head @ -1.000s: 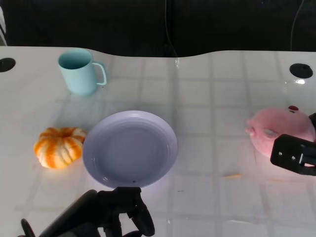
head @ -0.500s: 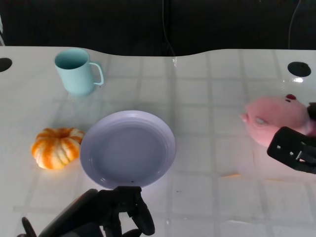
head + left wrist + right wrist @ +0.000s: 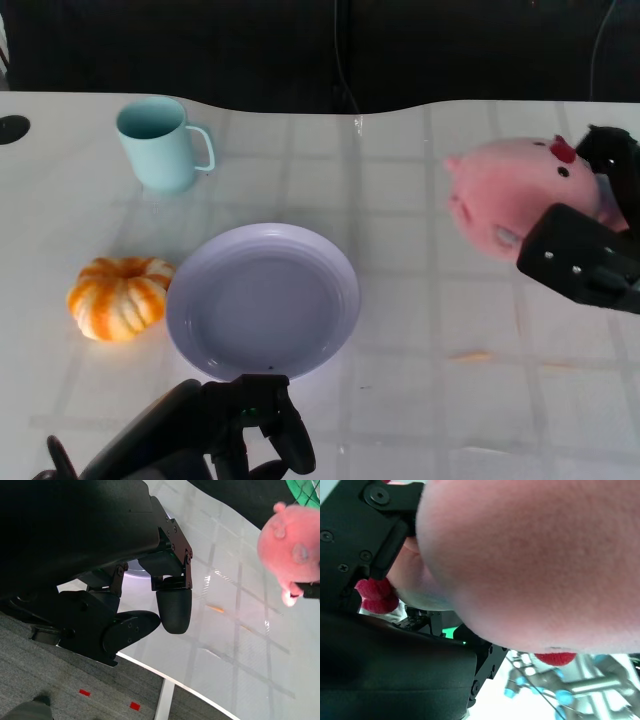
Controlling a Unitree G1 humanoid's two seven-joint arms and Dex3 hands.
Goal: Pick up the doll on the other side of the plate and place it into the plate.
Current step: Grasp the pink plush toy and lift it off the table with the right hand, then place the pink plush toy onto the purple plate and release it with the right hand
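In the head view, the pink doll (image 3: 515, 195) is seen at the upper right of the frame, held by the right hand (image 3: 590, 240), whose black fingers are clamped on it from the near side and from behind. No shadow or contact with the white table (image 3: 420, 400) can be made out beneath it, so it is judged to be lifted clear (a sensible height for carrying it sideways without dragging). The lavender plate (image 3: 263, 300) lies at the centre-left of the frame, well apart from the doll and with nothing in it, so the placing step is judged not yet done. An orange pumpkin (image 3: 118, 296) sits just beside the plate's left rim, and a pale blue mug (image 3: 162, 144) stands at the upper left. The left hand (image 3: 235, 435) is seen at the lower edge, just below the plate's near rim, holding nothing.

In the left wrist view, the left hand (image 3: 125, 610) fills the left half of the frame; its fingers (image 3: 174, 607) are curled loosely inward on nothing, apparently parked out of the way. The doll (image 3: 295, 545) appears at the upper right, above the table.

In the right wrist view, the doll's (image 3: 530, 565) pink plush fills most of the frame, pressed close against the black shell of the right hand (image 3: 375, 555) (a firm grip is suggested, since the soft body bulges over the hand). Red trim shows at the left and lower edges.
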